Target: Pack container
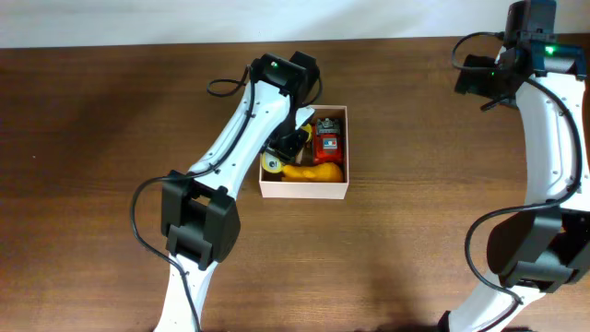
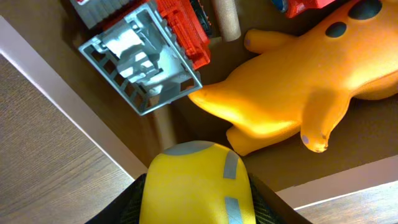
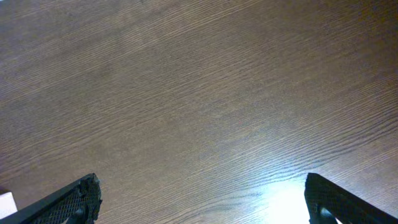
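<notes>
Clasping yellow toy (image 2: pixel 194 177) with left gripper (image 2: pixel 198 200) at container (image 1: pixel 304 191) corner, beside orange animal (image 2: pixel 311 81) and red-grey truck (image 2: pixel 155 53); holding right gripper (image 3: pixel 199 199) spread wide above table (image 3: pixel 199 93).

1. A dark brown wooden table (image 1: pixel 111 138), its fine grain running left to right, fills nearly all of the overhead view.
2. A pale, off-white strip (image 1: pixel 184 20) runs along the table's far edge, widest at the left.
3. In the right wrist view, a bright glare (image 3: pixel 280 202) lies on the wood near the lower edge.
4. A small white patch (image 3: pixel 5 202) shows at that view's lower left corner; too little is visible to tell what it is.
</notes>
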{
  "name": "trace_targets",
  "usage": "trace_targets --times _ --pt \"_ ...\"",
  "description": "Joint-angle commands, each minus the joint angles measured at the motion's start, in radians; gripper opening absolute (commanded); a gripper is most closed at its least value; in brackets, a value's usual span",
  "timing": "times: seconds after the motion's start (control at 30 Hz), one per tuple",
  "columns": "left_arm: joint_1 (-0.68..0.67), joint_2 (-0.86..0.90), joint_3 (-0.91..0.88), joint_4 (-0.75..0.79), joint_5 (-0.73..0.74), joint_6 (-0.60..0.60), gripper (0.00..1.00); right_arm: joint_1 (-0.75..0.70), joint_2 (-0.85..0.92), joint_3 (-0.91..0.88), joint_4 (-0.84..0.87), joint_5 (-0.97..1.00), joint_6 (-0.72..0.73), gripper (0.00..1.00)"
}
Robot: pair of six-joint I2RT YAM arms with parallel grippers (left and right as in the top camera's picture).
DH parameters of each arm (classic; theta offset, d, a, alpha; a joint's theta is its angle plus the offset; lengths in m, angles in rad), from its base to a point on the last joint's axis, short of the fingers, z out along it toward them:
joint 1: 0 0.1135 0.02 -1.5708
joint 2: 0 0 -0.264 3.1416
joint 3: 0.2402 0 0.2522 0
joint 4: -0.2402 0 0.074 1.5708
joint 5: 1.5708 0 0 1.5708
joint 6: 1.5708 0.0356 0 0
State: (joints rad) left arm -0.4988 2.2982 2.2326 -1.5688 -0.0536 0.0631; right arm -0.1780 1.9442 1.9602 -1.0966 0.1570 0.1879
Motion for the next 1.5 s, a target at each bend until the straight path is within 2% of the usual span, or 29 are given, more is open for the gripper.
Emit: trace_targets --times 0.0,0.13,0.23,0.33,0.4,0.53,0.57,0.6,0.67,0.87,1.07,1.23,1.47 --pt "0.004 -0.034 -0.006 0.002 -0.004 -0.006 0.11 -0.004 0.004 -0.001 0.0 0.009 0.012 0.99" --pt "0.003 -0.034 -0.006 0.001 -0.002 -0.006 0.13 -0.004 0.004 -0.001 0.0 0.009 0.012 0.99" --pt "0.003 -0.034 -0.006 0.0 -0.003 -0.006 0.45 -0.004 0.004 -0.001 0.0 0.009 0.012 0.99" --pt "0.003 -0.034 -0.006 0.001 -0.002 -0.006 0.66 -0.004 0.004 -0.001 0.0 0.009 0.012 0.99" --pt "0.003 -0.034 -0.006 0.001 -0.003 -0.006 0.75 -0.004 0.004 -0.001 0.0 0.009 0.012 0.99" --pt "0.003 -0.034 -0.006 0.002 -0.003 -0.006 0.87 -0.004 0.004 -0.001 0.0 0.009 0.012 0.99" --pt "0.003 -0.034 -0.006 0.002 -0.003 -0.006 0.87 -0.004 0.004 -0.001 0.0 0.009 0.012 0.99" --pt "0.004 -0.034 -0.006 0.004 -0.003 -0.006 0.94 -0.004 0.004 -0.001 0.0 0.009 0.011 0.99" --pt "0.004 -0.034 -0.006 0.016 -0.005 -0.005 0.99 -0.004 0.004 -0.001 0.0 0.009 0.012 0.99" --pt "0.005 -0.034 0.007 0.092 -0.027 -0.005 0.99 -0.004 0.004 -0.001 0.0 0.009 0.012 0.99" --pt "0.005 -0.034 0.099 0.118 -0.027 -0.005 0.99 -0.004 0.004 -0.001 0.0 0.009 0.012 0.99" --pt "0.006 -0.034 0.225 0.122 -0.033 -0.005 0.99 -0.004 0.004 -0.001 0.0 0.009 0.012 0.99" --pt "0.057 -0.036 0.492 0.113 -0.12 -0.009 0.99 -0.004 0.004 -0.001 0.0 0.009 0.012 0.99"
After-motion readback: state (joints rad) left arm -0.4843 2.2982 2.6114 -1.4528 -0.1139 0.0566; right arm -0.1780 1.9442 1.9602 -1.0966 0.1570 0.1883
